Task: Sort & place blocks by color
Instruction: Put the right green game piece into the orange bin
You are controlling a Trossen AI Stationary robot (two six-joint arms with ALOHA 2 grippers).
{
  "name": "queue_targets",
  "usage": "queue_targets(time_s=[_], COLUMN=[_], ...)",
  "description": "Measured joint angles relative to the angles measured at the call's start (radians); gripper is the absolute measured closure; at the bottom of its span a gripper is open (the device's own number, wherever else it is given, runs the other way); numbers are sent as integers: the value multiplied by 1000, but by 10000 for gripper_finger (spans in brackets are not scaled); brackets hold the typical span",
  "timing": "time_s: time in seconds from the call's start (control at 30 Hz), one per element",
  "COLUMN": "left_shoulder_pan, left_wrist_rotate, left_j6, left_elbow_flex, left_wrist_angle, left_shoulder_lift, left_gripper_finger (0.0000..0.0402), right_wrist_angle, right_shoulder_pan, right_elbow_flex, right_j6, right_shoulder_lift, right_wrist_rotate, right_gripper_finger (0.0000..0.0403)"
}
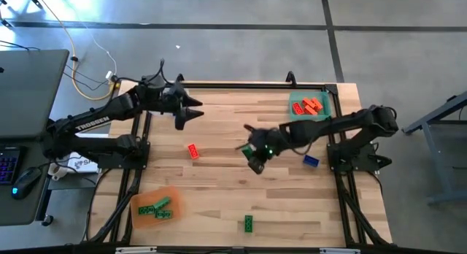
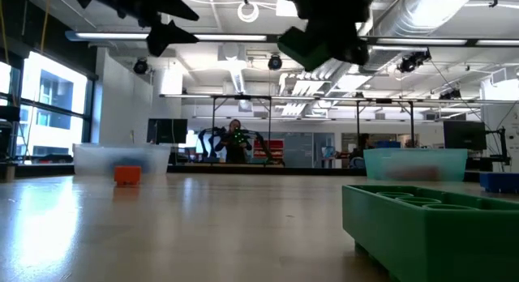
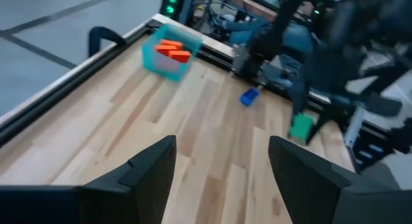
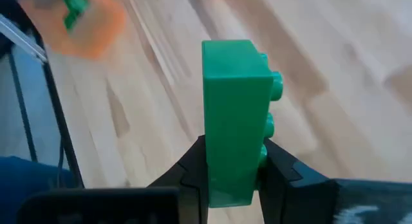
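My right gripper (image 1: 255, 156) is over the middle of the table, shut on a green studded block (image 4: 235, 108) that also shows high in the low view (image 2: 316, 45). My left gripper (image 1: 194, 112) hovers open over the far left part of the table, touching nothing (image 3: 222, 163). Loose blocks lie flat on the wood: a red one (image 1: 193, 151), a blue one (image 1: 311, 160) and a green one (image 1: 249, 223) by the near edge. An orange tray (image 1: 146, 218) holds green blocks. A teal tray (image 1: 326, 101) holds red-orange blocks. My right gripper pinches the green block by one end (image 4: 226, 182) between its two fingers (image 4: 190, 166). The rest of the block sticks out past the fingertips, studs turned to one side. The fingers slant down from the table's right. The block is lifted clear of the table.
The near green block looms large in the low view (image 2: 430, 225), with the red one (image 2: 127, 174) farther off. A laptop, a keyboard and cables sit left of the table. Bare wood lies between the two trays.
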Motion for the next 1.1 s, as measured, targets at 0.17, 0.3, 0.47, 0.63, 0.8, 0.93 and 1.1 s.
queue_targets(time_s=[0.17, 0.3, 0.47, 0.63, 0.8, 0.93, 1.1], left_shoulder_pan=[-48, -84, -126, -167, -200, -214, -216], left_wrist_rotate=[-3, -4, -5, -7, -7, -27, -30], left_j6=[-11, -52, -62, -62, -68, -107, -157], left_elbow_flex=[0, 0, 0, 0, 0, 0, 0], left_wrist_angle=[34, 89, 156, 231, 338, 437, 545], left_shoulder_lift=[0, 5, 21, 51, 95, 141, 201], left_gripper_finger=[165, 165, 165, 165, 165, 165, 165], right_wrist_angle=[-10, -14, -15, -30, -33, -23, 15], right_shoulder_pan=[-63, -106, -157, -200, -232, -254, -267], right_elbow_flex=[77, 136, 209, 272, 319, 346, 355], right_j6=[-132, -234, -356, -460, -555, -604, -635], right_shoulder_lift=[0, 0, -1, -1, -1, -1, -1], right_wrist_rotate=[-1, -16, -47, -88, -99, -126, -139], right_gripper_finger=[338, 338, 338, 338, 338, 338, 338])
